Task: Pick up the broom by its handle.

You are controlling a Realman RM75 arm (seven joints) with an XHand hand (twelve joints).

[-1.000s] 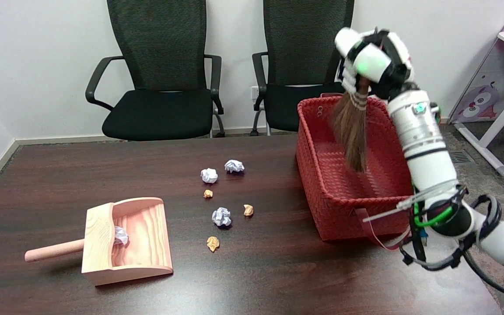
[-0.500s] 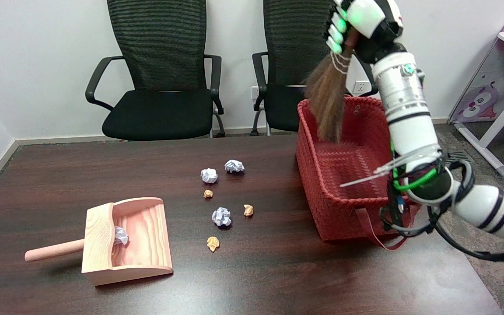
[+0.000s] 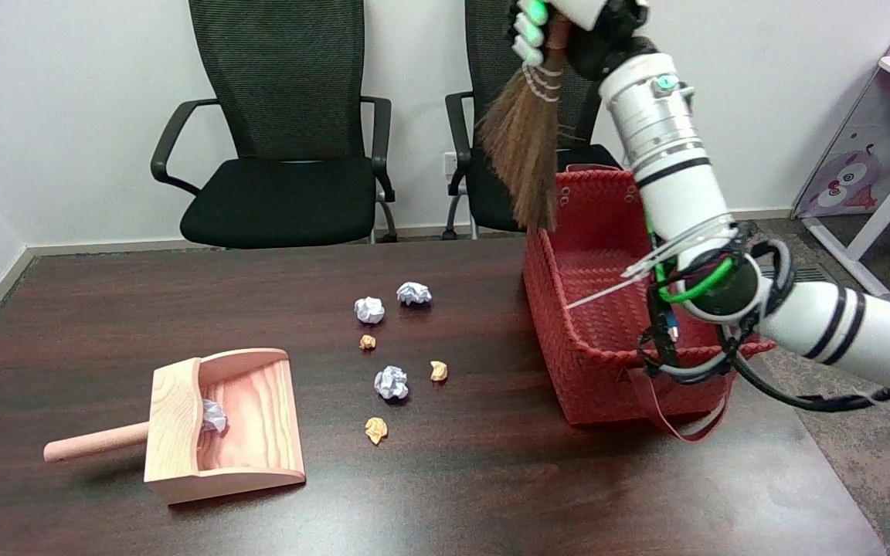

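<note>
Right hand (image 3: 568, 23) sits at top edge of frame, partly cut off, above the far-left corner of the red basket (image 3: 568, 340). Its fingers (image 3: 528, 35) are wrapped round the broom (image 3: 524, 147) at the top of the handle, just above the white binding bands; the grip looks closed tight on it, tho the upper part of the hand is out of frame so the full finger layout can't be seen. Broom hangs straight below the hand, brown bristles fanning down and a bit left, tips level w/ the basket's far rim and just outside its left wall, clear of the table (image 3: 445, 479). So broom is in the air, held, not touching basket or table as far as can be seen. White forearm runs down-right from the hand across the basket's right side to an elbow w/ green and black cables over the basket's near-right corner. Basket stands on the table's right part, a red strap trailing off its near side. Left of the basket, mid-table: a loose cluster of crumpled paper balls (image 3: 391, 382), white and tan, well apart from it. Further left of the basket, near the table's near edge: wooden dustpan (image 3: 225, 425) w/ its handle pointing left, one white paper ball inside. Behind the basket: two black office chairs (image 3: 283, 139) against the wall.
</note>
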